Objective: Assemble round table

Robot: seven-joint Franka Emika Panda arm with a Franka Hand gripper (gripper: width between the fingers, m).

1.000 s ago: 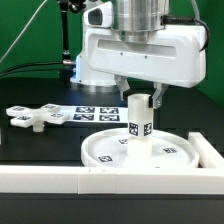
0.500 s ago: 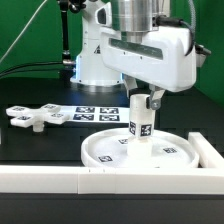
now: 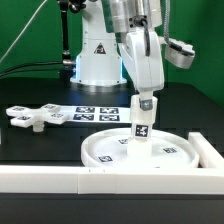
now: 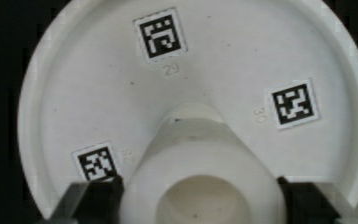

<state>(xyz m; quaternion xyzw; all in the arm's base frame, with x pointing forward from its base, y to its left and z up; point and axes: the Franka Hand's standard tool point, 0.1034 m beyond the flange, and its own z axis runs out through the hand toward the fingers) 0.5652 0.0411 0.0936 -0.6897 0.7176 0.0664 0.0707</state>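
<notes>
The large rimmed round disc (image 3: 104, 150) lies flat on the black table. The short cylindrical post (image 3: 142, 122) stands upright on its middle, with tags on its side. My gripper (image 3: 146, 104) comes down from above and is shut on the top of the post. In the wrist view the disc (image 4: 176, 90) fills the frame, the post's hollow top (image 4: 202, 196) sits between the two dark fingers (image 4: 91, 198), and the gripper (image 4: 202, 202) closes on it. The flat cross-shaped piece (image 3: 35, 116) lies loose at the exterior view's left, apart from the disc.
The marker board (image 3: 95, 111) lies behind the disc. A long white straight-edged wall (image 3: 100, 181) runs along the front and up the exterior view's right side (image 3: 211, 151). The arm's base (image 3: 97, 62) stands at the back.
The gripper and wrist have turned about the vertical axis while holding the post; the wide hand now shows edge-on. The post stays upright on the disc.
</notes>
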